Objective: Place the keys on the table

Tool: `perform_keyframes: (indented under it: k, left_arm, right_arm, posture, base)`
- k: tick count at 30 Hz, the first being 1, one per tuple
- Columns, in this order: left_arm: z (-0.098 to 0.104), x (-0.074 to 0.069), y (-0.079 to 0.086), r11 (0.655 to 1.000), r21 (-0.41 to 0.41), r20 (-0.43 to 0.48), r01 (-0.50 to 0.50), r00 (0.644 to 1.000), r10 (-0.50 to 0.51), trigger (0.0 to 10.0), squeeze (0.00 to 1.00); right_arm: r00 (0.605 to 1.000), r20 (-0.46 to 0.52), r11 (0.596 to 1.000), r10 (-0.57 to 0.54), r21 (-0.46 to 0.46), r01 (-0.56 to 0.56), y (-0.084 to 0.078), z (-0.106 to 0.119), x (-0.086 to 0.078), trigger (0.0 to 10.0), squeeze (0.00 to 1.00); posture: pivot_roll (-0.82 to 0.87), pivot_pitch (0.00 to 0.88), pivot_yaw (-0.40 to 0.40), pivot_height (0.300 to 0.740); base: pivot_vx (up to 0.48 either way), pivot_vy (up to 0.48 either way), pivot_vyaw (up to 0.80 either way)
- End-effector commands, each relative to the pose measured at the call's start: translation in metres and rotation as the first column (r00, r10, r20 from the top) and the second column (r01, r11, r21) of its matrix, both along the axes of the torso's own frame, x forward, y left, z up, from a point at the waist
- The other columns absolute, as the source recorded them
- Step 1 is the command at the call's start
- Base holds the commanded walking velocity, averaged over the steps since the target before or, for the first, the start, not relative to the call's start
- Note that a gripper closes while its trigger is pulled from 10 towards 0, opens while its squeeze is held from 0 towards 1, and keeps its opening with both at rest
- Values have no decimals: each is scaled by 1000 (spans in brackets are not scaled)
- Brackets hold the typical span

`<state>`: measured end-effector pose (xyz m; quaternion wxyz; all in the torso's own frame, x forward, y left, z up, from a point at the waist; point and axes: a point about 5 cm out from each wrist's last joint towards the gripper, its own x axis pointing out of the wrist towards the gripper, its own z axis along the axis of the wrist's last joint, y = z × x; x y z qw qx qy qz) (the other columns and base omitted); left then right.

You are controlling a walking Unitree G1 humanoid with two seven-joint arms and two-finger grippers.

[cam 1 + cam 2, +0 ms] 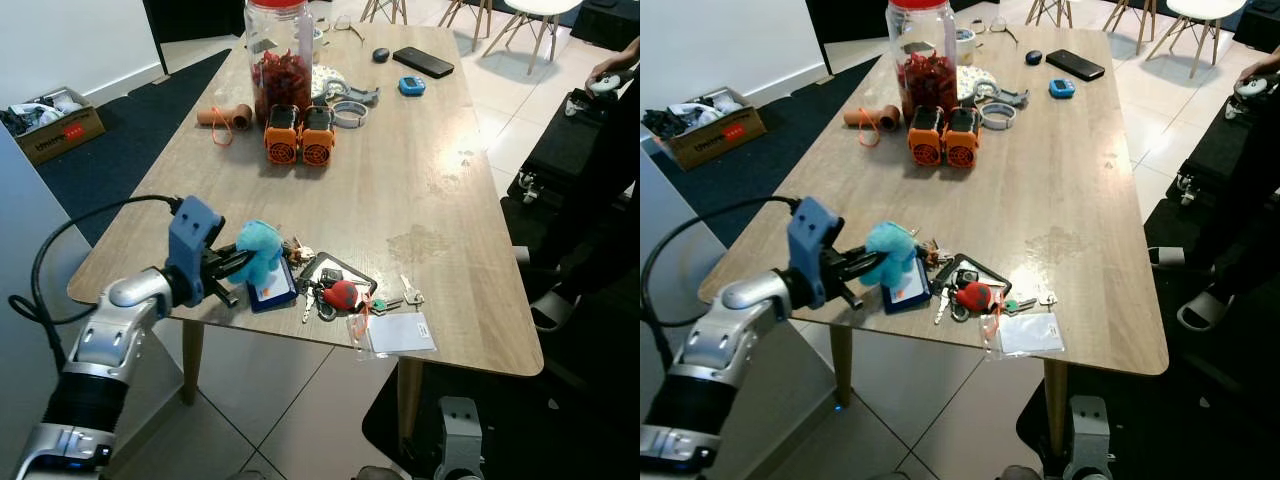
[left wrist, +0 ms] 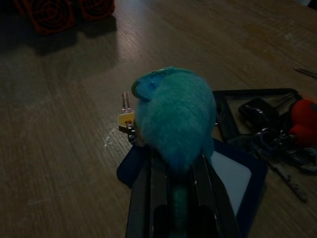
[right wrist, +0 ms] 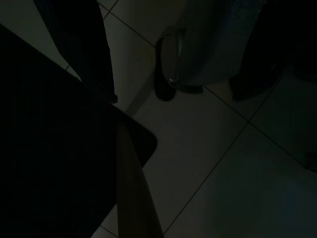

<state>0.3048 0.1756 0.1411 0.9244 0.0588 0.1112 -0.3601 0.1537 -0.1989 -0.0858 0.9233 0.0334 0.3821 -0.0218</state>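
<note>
- Left eye view: in the lower left of the frame, the left hand (image 1: 232, 268) pinches a teal fluffy charm (image 1: 260, 246) fastened to the keys (image 1: 330, 290), which lie on the bench (image 1: 420, 190) near its front edge, so release looks near.
- Left wrist view: the fingers (image 2: 148, 193) close narrowly around the charm, low over the wood.
- Right wrist view: dark floor tiles (image 3: 208, 163); I cannot tell the right hand's state.

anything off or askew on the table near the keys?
One thing: the clear card sleeve at the end of the key bunch sits right at the table edge, one corner seemingly past it. The left gripper grips the teal plush keychain. Nothing looks spilled or damaged.
</note>
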Motion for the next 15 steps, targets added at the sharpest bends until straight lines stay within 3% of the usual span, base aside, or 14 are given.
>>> perform_keyframes:
  k: [1,5,14,15]
  left_arm:
    - [-4,-3,-6,999,1,-30,35,999,-35,10000,0]
    - [-9,-11,-6,996,19,-73,83,994,-82,10000,0]
    - [-3,-14,-9,997,-17,-126,73,989,-74,10000,4]
    - [-3,-13,-9,998,-18,-124,61,990,-63,10000,110]
  right_arm:
    - [1000,-4,1000,-13,1,13,0,-1,-4,10000,0]
    - [1000,-5,1000,-12,2,12,0,-1,-4,10000,0]
    - [1000,-6,1000,-8,4,8,1,-1,-3,10000,0]
    - [1000,-6,1000,-8,3,8,1,-1,-3,10000,0]
  posture:
    - [-1,50,15,740]
    - [4,51,12,740]
    - [8,50,10,740]
    - [8,50,10,740]
  base:
    - [0,0,0]
    - [0,0,0]
    - [0,0,0]
    - [0,0,0]
